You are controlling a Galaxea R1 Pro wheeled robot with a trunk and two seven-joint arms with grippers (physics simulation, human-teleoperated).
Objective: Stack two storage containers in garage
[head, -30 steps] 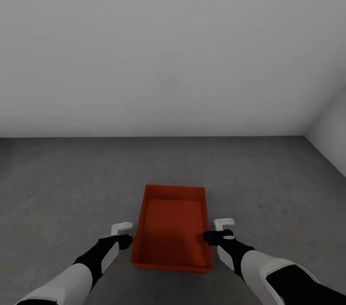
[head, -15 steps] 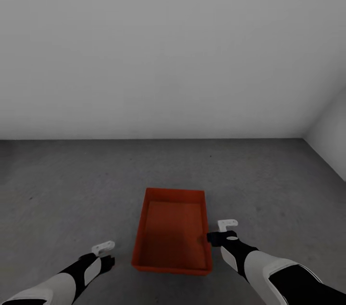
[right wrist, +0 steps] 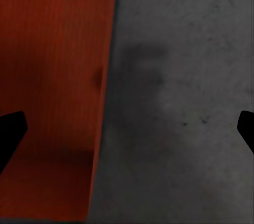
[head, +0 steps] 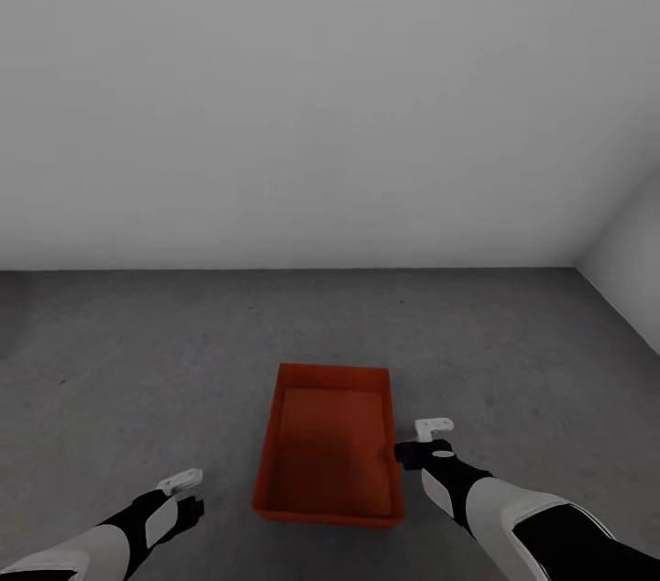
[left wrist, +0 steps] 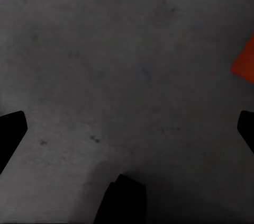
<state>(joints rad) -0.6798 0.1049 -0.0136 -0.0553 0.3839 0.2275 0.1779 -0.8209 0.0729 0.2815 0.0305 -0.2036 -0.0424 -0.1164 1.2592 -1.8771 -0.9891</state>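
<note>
One red-orange storage container (head: 330, 457) sits open-topped and upright on the dark grey garage floor (head: 137, 361), in front of me. My right gripper (head: 412, 445) hangs open just beside the container's right wall; in the right wrist view the gripper (right wrist: 127, 128) straddles that wall, with the container (right wrist: 53, 75) on one side and bare concrete on the other. My left gripper (head: 188, 494) is open and well apart from the container's left wall. In the left wrist view the left gripper (left wrist: 127, 128) spreads wide over the floor, with a corner of the container (left wrist: 246, 60) at the frame's edge.
A plain white-grey wall (head: 321, 86) stands behind the container. A second wall (head: 637, 269) meets it at the far right corner. Mottled concrete stretches to both sides of the container.
My left gripper has let go of the container's left wall and drawn back to the left and toward me. The right gripper and the container have barely moved. The view tilted up slightly.
</note>
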